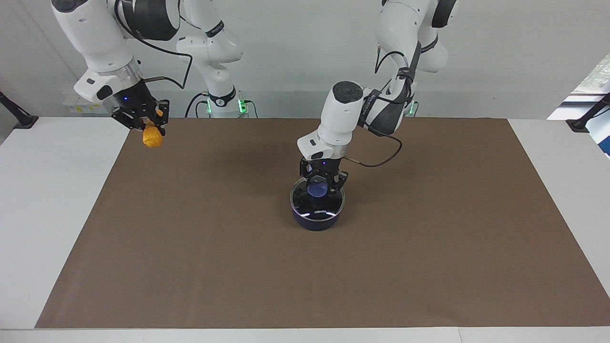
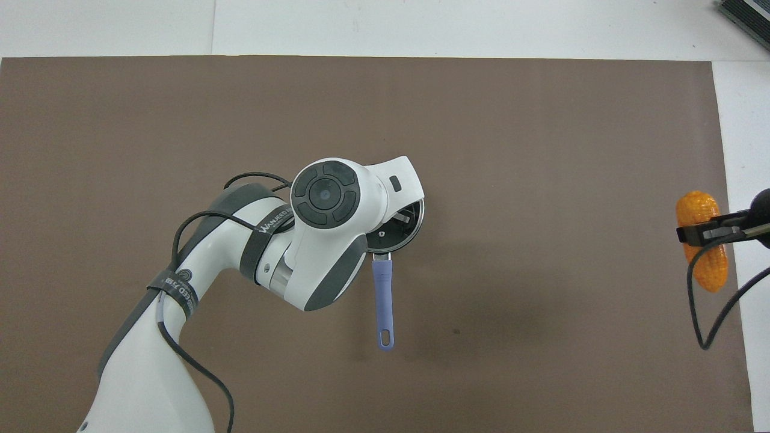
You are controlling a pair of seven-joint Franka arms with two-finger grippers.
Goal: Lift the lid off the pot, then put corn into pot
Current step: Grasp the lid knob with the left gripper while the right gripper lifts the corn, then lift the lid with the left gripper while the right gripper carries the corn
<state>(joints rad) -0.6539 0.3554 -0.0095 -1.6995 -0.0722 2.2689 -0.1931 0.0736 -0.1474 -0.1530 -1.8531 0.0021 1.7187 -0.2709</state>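
The pot is dark navy, and its long handle is a paler blue-purple. The lid is clear glass that looks black, ringed by a thin bright metal rim, with a blue knob at its centre and small white lettering near its edge. The corn is orange-yellow with a bumpy kernel pattern. The mat is plain brown and the table is white. Both arms are white with dark grey joints, and each pincer, left and right, is black.
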